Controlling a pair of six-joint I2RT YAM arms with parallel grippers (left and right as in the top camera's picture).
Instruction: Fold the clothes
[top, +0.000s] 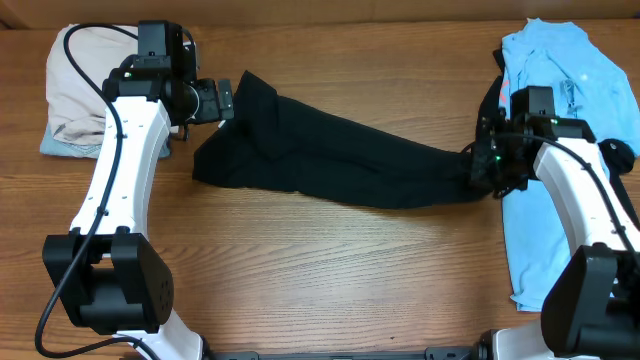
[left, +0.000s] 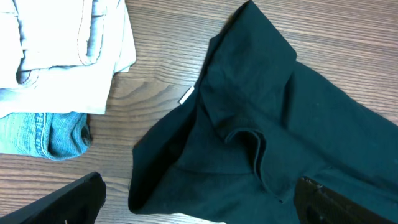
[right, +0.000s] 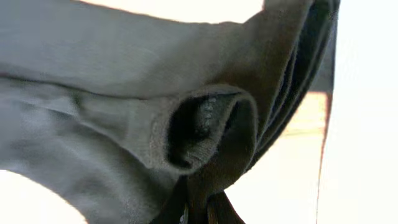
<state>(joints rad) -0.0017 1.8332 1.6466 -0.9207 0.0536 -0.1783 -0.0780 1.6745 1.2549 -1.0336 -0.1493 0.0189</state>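
While my right gripper (top: 492, 165) pinches one end of the black garment (top: 340, 165), its long axis runs across the tabletop (top: 300, 290) to the opposite end, where my left gripper (top: 230, 100), spread wide, hovers as the nearer arm.

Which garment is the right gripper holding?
The long black garment, its end in the right gripper; the light blue shirt and folded beige cloth lie loose.

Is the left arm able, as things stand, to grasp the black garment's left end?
Probably yes: the left gripper hovers open at the left end of the black garment, with nothing in between.
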